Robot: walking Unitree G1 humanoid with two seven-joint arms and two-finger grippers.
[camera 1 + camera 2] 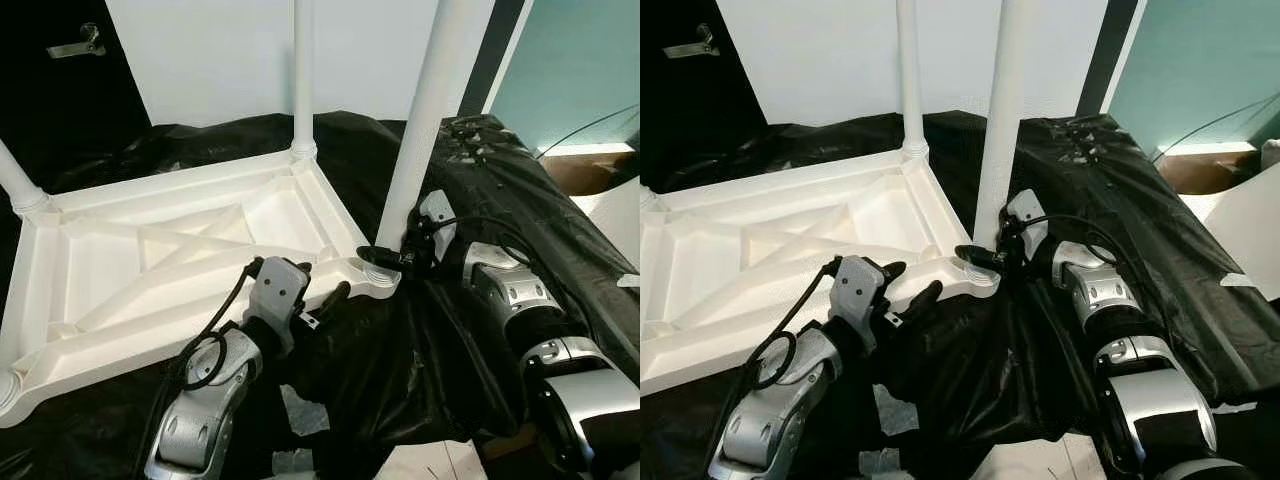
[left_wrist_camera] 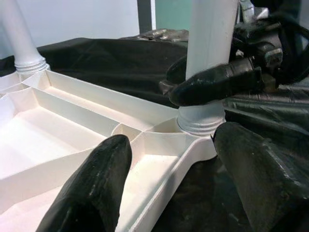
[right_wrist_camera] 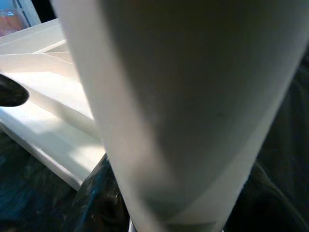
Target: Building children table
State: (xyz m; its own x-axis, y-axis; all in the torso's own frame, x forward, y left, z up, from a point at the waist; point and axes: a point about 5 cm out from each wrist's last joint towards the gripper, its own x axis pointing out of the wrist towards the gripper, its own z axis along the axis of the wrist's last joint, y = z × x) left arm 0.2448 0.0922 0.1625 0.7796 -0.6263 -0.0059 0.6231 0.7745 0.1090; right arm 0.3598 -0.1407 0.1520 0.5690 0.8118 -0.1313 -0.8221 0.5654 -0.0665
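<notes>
While the white table top (image 1: 150,270) lies upside down on the black sheet (image 1: 480,180), its near corner carries a leg (image 1: 425,120) standing almost upright, leaning slightly away to the robot's right. The right gripper (image 1: 385,257) has its fingers closed around the leg just above the threaded socket, so the leg's long axis runs up and across the fingers. The left gripper (image 1: 325,300) sits just beside the same corner, fingers (image 2: 91,193) spread apart with the edge of the top between them, holding nothing. Two more legs (image 1: 303,75) already stand at the far corners. Turning the leg home looks like the right arm's job, the left bracing.
</notes>
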